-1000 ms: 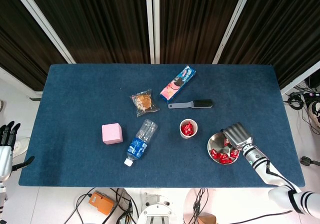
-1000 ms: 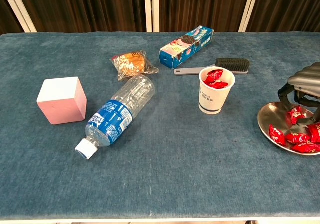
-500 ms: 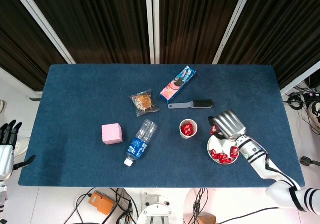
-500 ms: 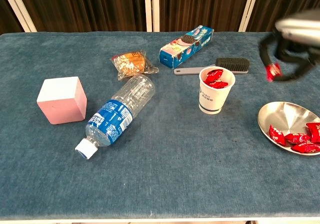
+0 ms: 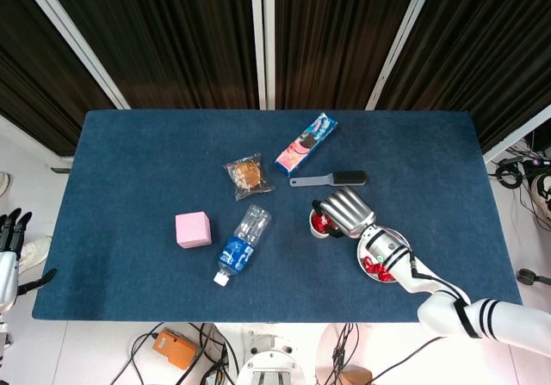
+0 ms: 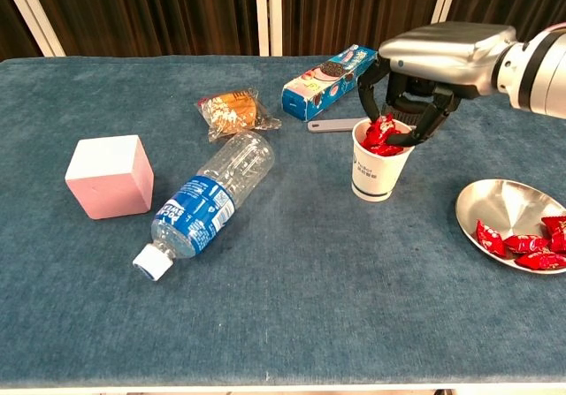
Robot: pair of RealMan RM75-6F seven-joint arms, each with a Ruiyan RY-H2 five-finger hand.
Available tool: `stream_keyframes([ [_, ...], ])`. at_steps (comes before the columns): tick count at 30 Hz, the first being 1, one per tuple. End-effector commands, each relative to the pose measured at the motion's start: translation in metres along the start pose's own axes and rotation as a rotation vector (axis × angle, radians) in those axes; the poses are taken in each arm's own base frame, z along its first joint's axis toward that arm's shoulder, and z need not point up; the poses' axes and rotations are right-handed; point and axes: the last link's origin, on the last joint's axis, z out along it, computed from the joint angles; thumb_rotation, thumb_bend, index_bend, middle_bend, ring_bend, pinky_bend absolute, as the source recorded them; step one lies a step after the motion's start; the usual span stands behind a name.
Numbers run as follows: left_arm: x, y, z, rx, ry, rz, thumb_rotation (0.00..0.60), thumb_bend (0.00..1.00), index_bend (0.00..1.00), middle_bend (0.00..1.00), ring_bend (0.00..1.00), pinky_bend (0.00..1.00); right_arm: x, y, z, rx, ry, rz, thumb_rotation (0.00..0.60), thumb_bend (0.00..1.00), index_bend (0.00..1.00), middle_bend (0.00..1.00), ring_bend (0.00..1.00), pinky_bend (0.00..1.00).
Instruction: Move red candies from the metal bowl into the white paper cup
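Right hand (image 6: 416, 68) over the cup (image 6: 380, 170) at centre right, fingers curled down; candy held or not, cannot tell. More candies (image 6: 522, 240) in the bowl (image 6: 495, 209), lower right. Left hand (image 5: 9, 243) at far left edge, fingers apart, holding nothing.

I see glossy red wrapped candies (image 6: 382, 137) under my black-tipped silver fingers (image 6: 423, 123), inside the white, blue-banded paper cup (image 6: 375, 177), on deep-blue tabletop (image 6: 309, 307).

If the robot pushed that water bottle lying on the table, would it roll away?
Probably, yes. The bottle lies on its side and its body is round, so a sideways nudge would likely roll it. It looks clear and empty, so it is probably light. The blue cloth might slow it a little.
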Motion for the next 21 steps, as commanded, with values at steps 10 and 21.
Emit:
stream_keyframes([
  [10, -0.002, 0.000, 0.001, -0.002, -0.002, -0.004, 0.600, 0.01, 0.00, 0.00, 0.00, 0.00, 0.001, 0.004, -0.005, -0.015, 0.001, -0.015, 0.600, 0.44, 0.44, 0.93, 1.00, 1.00],
  [21, 0.000, 0.001, 0.003, -0.009, 0.002, -0.003, 0.600, 0.01, 0.00, 0.00, 0.00, 0.00, 0.023, 0.036, -0.049, -0.113, 0.095, -0.012, 0.600, 0.44, 0.42, 0.93, 0.99, 1.00],
])
